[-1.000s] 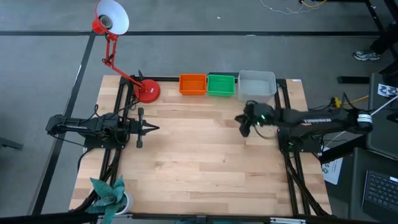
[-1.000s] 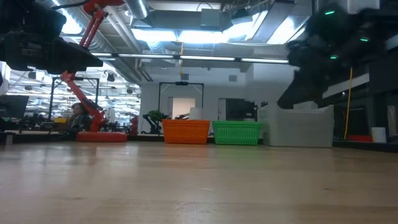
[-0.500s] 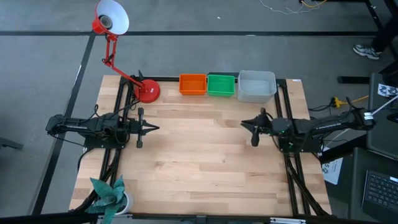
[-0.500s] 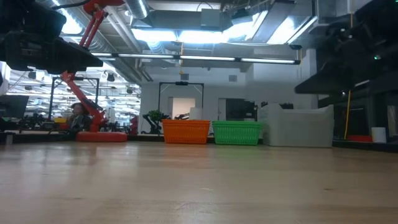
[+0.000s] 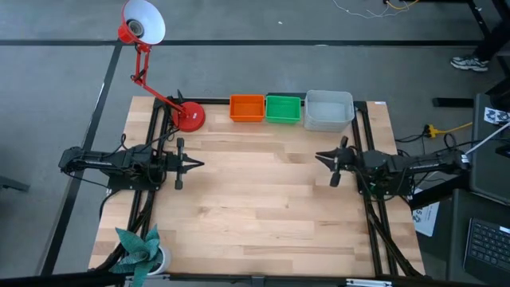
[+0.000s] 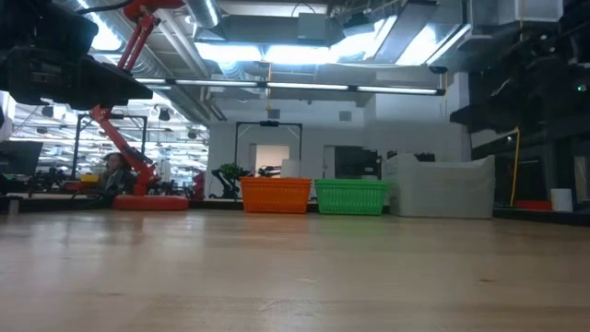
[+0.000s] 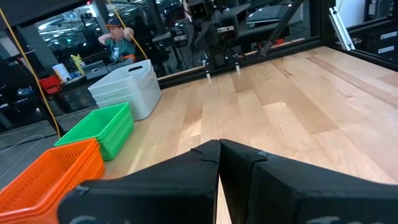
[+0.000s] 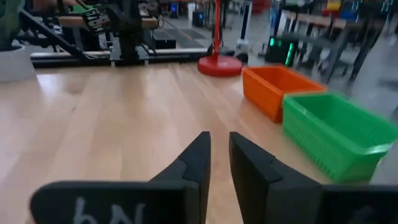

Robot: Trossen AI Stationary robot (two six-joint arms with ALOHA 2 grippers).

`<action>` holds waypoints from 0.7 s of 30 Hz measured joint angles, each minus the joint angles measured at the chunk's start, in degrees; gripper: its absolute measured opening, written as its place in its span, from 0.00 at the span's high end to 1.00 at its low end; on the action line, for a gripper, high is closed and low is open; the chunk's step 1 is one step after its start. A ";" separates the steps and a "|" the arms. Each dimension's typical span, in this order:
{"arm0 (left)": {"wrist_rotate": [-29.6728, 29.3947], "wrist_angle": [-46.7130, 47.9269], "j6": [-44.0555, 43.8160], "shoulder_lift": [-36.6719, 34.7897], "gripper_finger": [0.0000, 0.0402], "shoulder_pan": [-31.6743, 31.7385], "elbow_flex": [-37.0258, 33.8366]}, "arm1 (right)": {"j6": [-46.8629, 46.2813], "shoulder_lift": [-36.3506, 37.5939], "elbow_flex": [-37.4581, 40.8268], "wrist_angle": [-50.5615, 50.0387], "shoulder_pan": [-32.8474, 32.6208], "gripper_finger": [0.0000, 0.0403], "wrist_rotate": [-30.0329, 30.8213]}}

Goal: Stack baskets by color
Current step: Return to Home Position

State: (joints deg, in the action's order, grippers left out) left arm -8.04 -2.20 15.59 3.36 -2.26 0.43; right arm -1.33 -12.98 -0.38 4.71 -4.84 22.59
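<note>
— Where is the right gripper seen?

— It is held over the bare wood at the right side of the table, and it is pointed toward the middle. Its fingers are drawn almost together, with only a thin slit left between them. Nothing is gripped.

— And the left gripper?

— It is held over the left side of the table and is pointed at the other one. Its fingers are pressed together, and nothing is gripped there either. Both grippers are well apart from the baskets.

— Where are the baskets found?

— They are lined up in a row along the far edge. The grey-white baskets are nearest to the right gripper. The green baskets are set just beside them, and the orange baskets come next.

— What is kept inside them?

— Grey-white rims are seen one above another, so grey-white baskets are tucked inside a grey-white one. Orange rims are layered the same way. How many green ones are tucked together cannot be told. From above, only each pile's own colour is seen inside.

— What is placed past the orange pile?

— The red lamp base is set near it.
</note>
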 joint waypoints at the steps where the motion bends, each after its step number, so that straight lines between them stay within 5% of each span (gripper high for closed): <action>1: 0.00 0.00 0.00 0.00 1.00 -0.01 0.00 | 1.73 1.00 0.00 -0.12 0.00 0.85 -0.03; 21: -0.02 0.00 0.00 0.00 1.00 -0.02 0.02 | 4.59 4.88 0.00 -0.13 0.04 0.85 1.79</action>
State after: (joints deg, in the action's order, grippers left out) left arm -8.05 -2.20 15.60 3.36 -2.28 0.45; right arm 3.26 -8.10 -0.38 4.58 -4.80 24.38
